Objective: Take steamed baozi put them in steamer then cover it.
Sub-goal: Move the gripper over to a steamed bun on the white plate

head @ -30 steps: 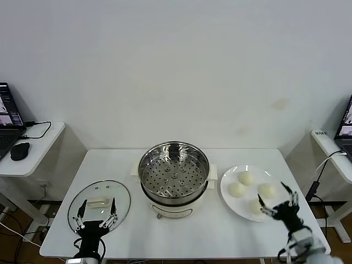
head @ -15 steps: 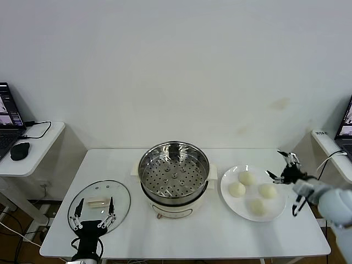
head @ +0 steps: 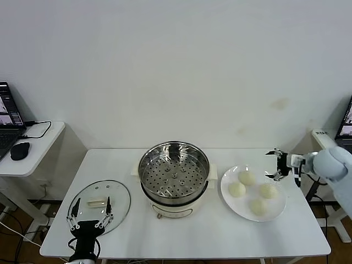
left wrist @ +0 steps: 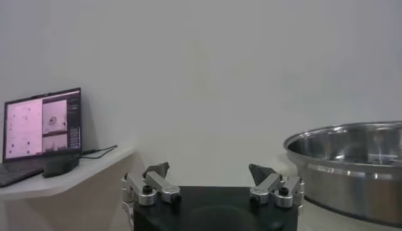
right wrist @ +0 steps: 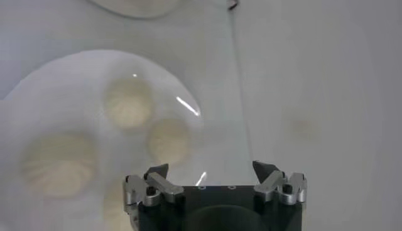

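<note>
The steamer (head: 174,175) stands at the middle of the white worktop (head: 192,231), its perforated steel basket holding nothing, and serves as the landmark for everything else.

To the robot's right of the steamer lies a white plate (head: 279,210) carrying the four baozi (head: 246,177). Three sit in a loose row across the plate and the fourth lies nearer the front edge of the worktop. All four rest on the plate, none in the steamer.

The right gripper (head: 280,165) hangs in the air beyond the plate's far right rim, on the side away from the steamer. Its jaws are spread wide and hold nothing. The nearest baozi lies below and a little toward the steamer from the jaws, apart from them. In the right wrist view the right gripper (right wrist: 213,179) looks down on the plate, with the baozi (right wrist: 168,139) off to one side of the open jaws rather than between them. How high the jaws stand above the plate is hard to judge.

To the robot's left of the steamer the cover (head: 99,203) lies flat on the worktop, handle up. The left gripper (head: 88,211) sits at the cover's near edge, its jaws also spread and empty. In the left wrist view the left gripper (left wrist: 213,182) faces level, the steamer (left wrist: 348,166) to one side.
</note>
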`<action>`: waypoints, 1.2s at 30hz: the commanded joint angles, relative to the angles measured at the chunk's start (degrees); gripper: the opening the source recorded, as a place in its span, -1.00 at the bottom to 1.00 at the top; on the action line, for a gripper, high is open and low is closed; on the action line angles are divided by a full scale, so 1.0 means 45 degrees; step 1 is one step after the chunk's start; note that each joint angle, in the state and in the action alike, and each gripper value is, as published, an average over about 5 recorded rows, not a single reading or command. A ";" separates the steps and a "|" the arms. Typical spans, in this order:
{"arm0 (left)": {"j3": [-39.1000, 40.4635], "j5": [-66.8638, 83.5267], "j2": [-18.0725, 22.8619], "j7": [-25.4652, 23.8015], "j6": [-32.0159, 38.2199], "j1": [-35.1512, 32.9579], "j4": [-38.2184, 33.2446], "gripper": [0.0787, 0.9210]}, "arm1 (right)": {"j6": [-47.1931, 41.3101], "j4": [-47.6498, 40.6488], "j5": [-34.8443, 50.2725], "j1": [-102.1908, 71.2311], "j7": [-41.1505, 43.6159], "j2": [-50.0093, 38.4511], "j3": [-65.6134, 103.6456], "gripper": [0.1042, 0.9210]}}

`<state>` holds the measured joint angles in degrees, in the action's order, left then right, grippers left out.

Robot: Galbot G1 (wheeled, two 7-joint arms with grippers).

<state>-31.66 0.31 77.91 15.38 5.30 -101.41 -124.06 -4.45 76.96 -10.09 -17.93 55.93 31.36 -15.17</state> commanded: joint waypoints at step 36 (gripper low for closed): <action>-0.0486 0.0137 -0.0093 -0.0073 0.0175 0.0178 -0.0040 0.77 | 0.0366 -0.5744 -0.1764 0.2804 0.0647 0.4292 -0.3799 0.76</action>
<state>-33.87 0.94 77.49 15.08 6.15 -100.60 -124.27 -2.85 54.31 -17.20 -5.84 58.78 48.76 -31.78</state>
